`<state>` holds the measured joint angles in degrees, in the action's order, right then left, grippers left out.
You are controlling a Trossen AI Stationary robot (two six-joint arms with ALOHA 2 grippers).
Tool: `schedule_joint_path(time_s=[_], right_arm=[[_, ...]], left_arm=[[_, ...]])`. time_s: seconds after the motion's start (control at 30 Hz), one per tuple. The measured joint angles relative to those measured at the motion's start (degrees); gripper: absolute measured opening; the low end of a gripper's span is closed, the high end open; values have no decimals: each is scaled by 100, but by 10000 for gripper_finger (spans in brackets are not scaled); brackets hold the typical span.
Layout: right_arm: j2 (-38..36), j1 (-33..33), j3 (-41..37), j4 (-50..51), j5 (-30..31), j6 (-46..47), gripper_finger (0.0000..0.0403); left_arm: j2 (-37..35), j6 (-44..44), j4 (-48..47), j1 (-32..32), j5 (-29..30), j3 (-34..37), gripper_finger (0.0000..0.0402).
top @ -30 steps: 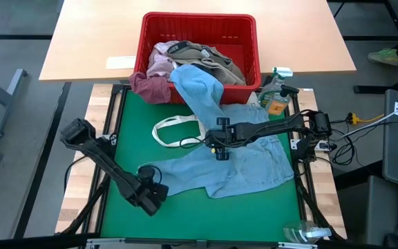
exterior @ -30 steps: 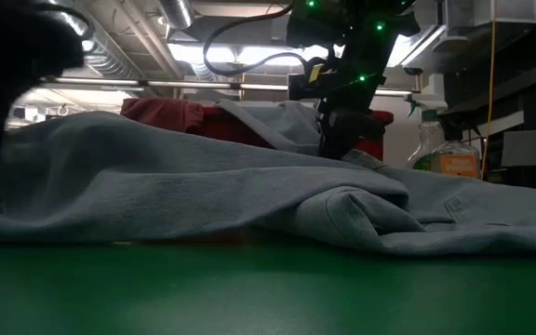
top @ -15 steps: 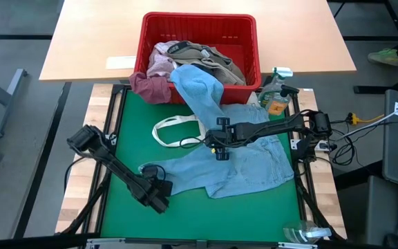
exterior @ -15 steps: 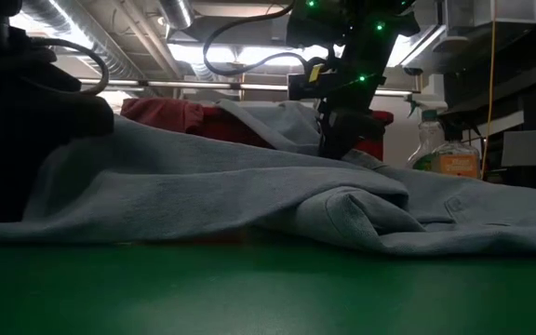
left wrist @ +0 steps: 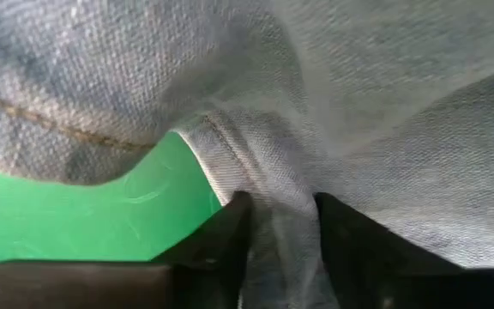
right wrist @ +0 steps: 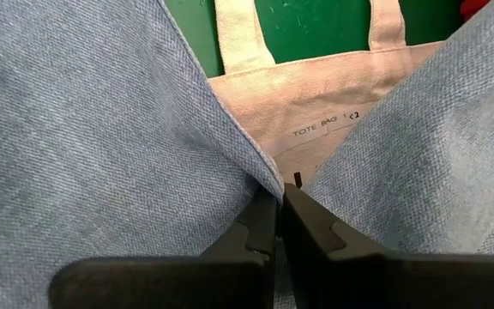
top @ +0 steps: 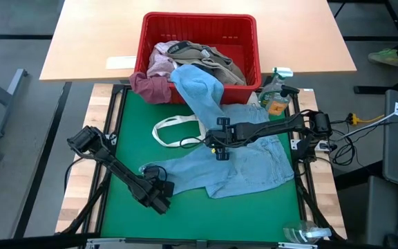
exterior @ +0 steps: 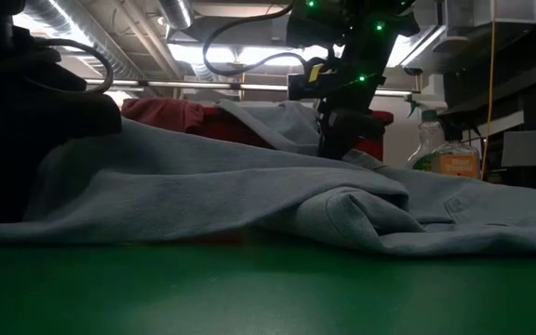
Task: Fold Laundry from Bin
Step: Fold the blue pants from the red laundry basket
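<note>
Green mat (top: 126, 131) | red bin (top: 199, 28) at far edge, holding laundry | light blue jeans (top: 254, 162) spread mid-mat | right gripper (top: 218, 146) pinching crotch | left gripper (top: 159, 196) closing on leg hem.

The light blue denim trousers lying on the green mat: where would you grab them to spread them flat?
Probably at the hem end of the leg, where the left gripper is already closing on the light blue denim trousers, coming in low from the table's left side. That edge lies loose on the green mat, while the right gripper pins the crotch over the white tote bag.
</note>
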<state>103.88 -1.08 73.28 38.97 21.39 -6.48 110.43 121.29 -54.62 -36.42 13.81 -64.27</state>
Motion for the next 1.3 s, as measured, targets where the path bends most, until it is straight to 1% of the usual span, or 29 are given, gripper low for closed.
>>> schedule_joint_path(time_s=[0.17,0.23,0.37,0.5,0.57,0.67,0.8,0.9,1.03,1.17,1.23,1.3], right_arm=[[0,-2,0,-6,-4,-2,14],[0,-2,0,-6,-4,-1,14],[-22,-2,0,-10,-6,0,14],[-24,-2,34,13,-46,0,14],[-24,-2,122,3,-273,0,14],[-24,-2,336,-34,-776,-1,14],[-24,-2,595,-424,-1355,2,14],[-24,-2,760,-658,-1881,67,14],[-24,-2,960,-591,-2658,139,14],[-24,-2,1237,60,-3483,218,14],[-24,-9,1317,469,-3654,184,14],[-22,-21,1320,763,-3688,175,14]], left_arm=[[-106,-222,-21,-24,21,41,28],[-245,-290,-74,-31,19,48,11],[-711,-327,-614,-46,-167,83,8],[-1383,-334,-915,-81,-331,61,5],[-1715,-336,-1004,-90,-512,61,4],[-2278,-337,-1160,-154,-786,57,3],[-2914,-336,-1376,-256,-1168,55,2],[-3261,-332,-1669,-312,-1602,46,2],[-3526,-335,-2196,-380,-2595,46,2],[-3558,-336,-2578,-501,-3604,46,2],[-3560,-334,-2647,-586,-3977,42,2],[-3558,-330,-2627,-657,-4158,35,2]])
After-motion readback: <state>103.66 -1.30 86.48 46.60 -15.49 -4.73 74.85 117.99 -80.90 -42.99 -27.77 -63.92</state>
